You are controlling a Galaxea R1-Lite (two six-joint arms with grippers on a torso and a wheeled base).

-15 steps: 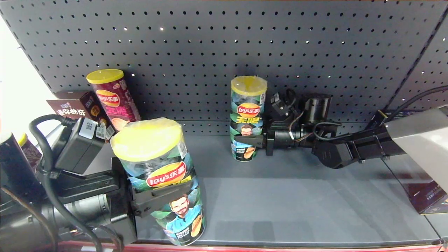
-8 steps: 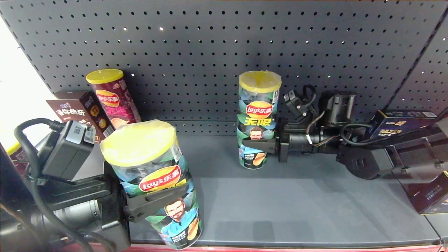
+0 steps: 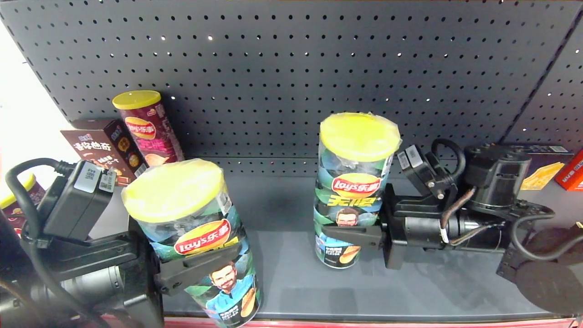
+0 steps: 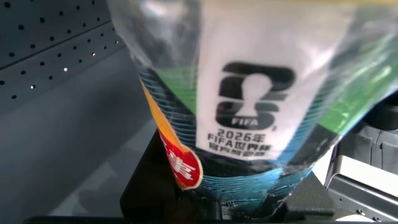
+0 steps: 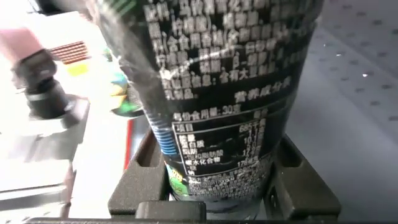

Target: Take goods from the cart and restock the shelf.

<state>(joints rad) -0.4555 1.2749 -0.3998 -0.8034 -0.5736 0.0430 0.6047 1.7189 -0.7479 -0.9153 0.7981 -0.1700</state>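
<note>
Two yellow-lidded, portrait-labelled cans [image 3: 199,234] [image 3: 356,187], perhaps chips.

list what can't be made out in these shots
Head view: the far-left can is mostly behind the left arm and cut by the edge.
Head view: the red box is cut by the right edge.
Left wrist view: the left-held can has its lid beyond the frame.
Right wrist view: what lies beside the right-held can is blurred.
</note>
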